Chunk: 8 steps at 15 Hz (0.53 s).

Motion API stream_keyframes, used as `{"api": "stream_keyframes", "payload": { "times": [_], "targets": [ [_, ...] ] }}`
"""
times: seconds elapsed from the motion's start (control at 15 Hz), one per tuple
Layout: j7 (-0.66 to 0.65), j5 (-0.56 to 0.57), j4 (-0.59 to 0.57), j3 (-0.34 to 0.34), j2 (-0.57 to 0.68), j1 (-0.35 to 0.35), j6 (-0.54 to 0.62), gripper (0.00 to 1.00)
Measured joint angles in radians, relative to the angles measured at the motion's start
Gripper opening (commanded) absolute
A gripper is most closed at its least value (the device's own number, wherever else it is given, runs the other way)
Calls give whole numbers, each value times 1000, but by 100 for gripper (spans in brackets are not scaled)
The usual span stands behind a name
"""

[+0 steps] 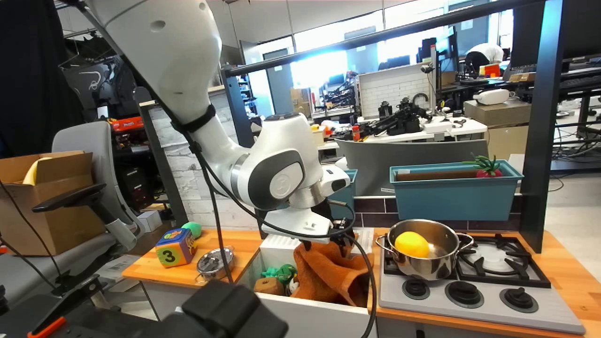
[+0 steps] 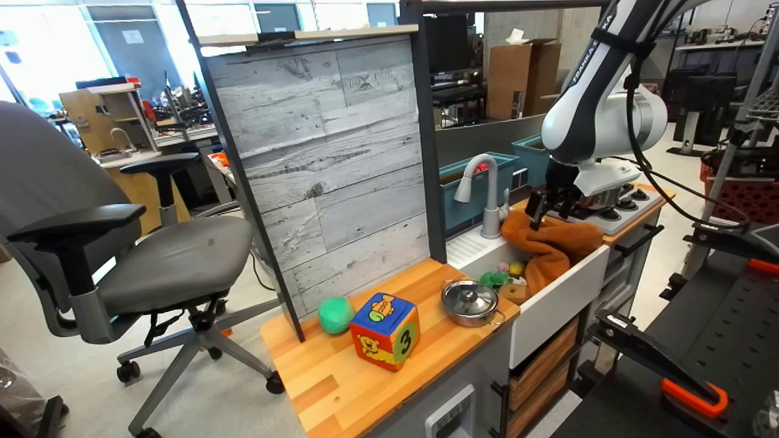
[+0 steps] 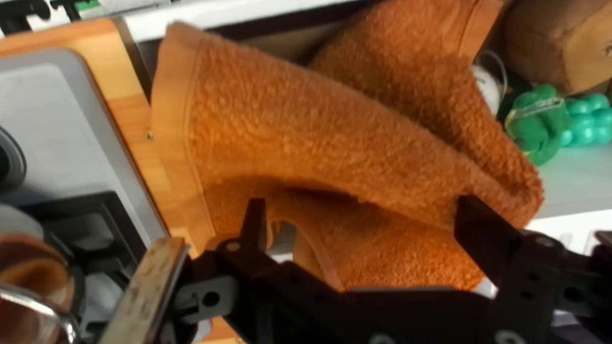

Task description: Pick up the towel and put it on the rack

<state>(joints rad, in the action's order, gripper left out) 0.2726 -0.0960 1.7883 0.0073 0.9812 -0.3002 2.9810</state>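
The orange-brown towel (image 1: 324, 272) lies crumpled in the white sink basin (image 1: 310, 313), with folds rising above its rim; it also shows in an exterior view (image 2: 551, 252). In the wrist view the towel (image 3: 325, 129) fills the middle, with one hemmed end over the wooden counter edge beside the stove. My gripper (image 1: 327, 246) is right above the towel, pointing down. In the wrist view the gripper (image 3: 359, 200) is wide open, with towel folds below and between its fingers. Whether the fingertips touch the cloth I cannot tell. A black rail (image 1: 375, 37) spans above the counter; I cannot tell whether it is the rack.
A steel pot (image 1: 425, 260) with a yellow ball stands on the stove (image 1: 474, 300) beside the sink. A grey faucet (image 2: 490, 194) stands behind the basin. Green toys (image 1: 281, 272) lie in the sink. A lidded pan (image 2: 468, 301) and a toy cube (image 2: 386, 331) sit on the counter.
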Motion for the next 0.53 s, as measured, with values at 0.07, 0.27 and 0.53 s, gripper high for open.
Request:
{"api": "stream_keyframes", "payload": {
  "times": [0.07, 0.27, 0.53],
  "targets": [
    [1, 21, -27, 3, 18, -4, 17, 100],
    [1, 39, -103, 11, 70, -21, 21, 100],
    [-11, 38, -153, 28, 106, -42, -14, 100]
  ]
}}
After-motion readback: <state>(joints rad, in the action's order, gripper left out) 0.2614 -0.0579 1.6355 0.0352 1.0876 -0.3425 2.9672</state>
